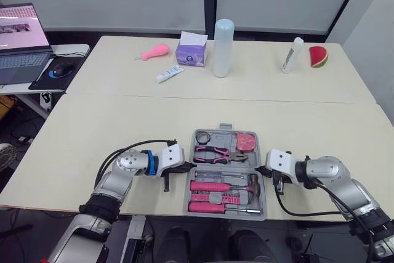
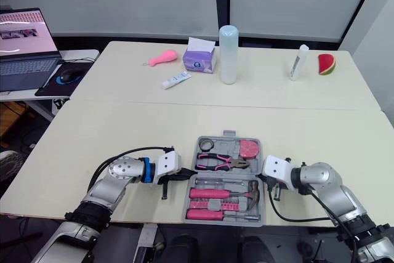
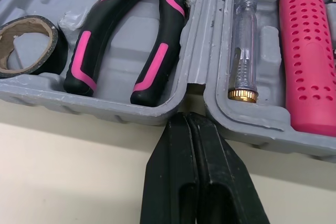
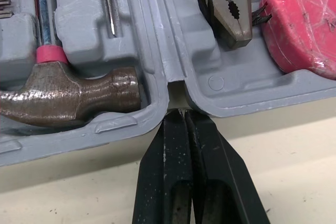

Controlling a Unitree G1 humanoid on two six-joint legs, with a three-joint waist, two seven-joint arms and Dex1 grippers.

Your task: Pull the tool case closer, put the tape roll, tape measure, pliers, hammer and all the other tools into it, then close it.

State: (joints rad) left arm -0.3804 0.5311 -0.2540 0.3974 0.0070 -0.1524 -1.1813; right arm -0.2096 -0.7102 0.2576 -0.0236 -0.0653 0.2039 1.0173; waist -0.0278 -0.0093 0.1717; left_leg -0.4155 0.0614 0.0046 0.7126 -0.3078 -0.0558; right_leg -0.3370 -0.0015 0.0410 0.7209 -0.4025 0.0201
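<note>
Grey plastic tool case (image 1: 221, 165) lies open at the near edge of the cream table (image 1: 111, 127), right between the two hands, lid half on the far side, base half on the near side.

Left hand (image 3: 189, 116): black fingers pressed together, nothing between them, tips at the notch in the case's left wall where the two halves meet. Can't tell if the tips actually touch the plastic.

Right hand (image 4: 182, 113): same on the opposite wall, fingers pressed together and empty, tips right at the hinge notch.

Far half holds:
- black tape roll (image 3: 55, 51) in the left corner
- pink-and-black pliers (image 3: 86, 51) in the middle, handles to the left, steel nose just beside the tape measure
- red-pink tape measure (image 4: 302, 27) in the right corner

Near half holds:
- steel-headed hammer (image 4: 68, 95), head at the right end, by the right hand
- clear-handled tester screwdriver (image 3: 244, 45) along the hinge side
- the hammer's pink perforated handle (image 3: 307, 56) just beside it

Well apart at the far side of the table: tall pale cylindrical bottle (image 1: 223, 48), purple tissue box (image 1: 191, 50), watermelon-slice toy (image 1: 317, 56). Open laptop (image 1: 21, 41) on a separate table off to the left.
</note>
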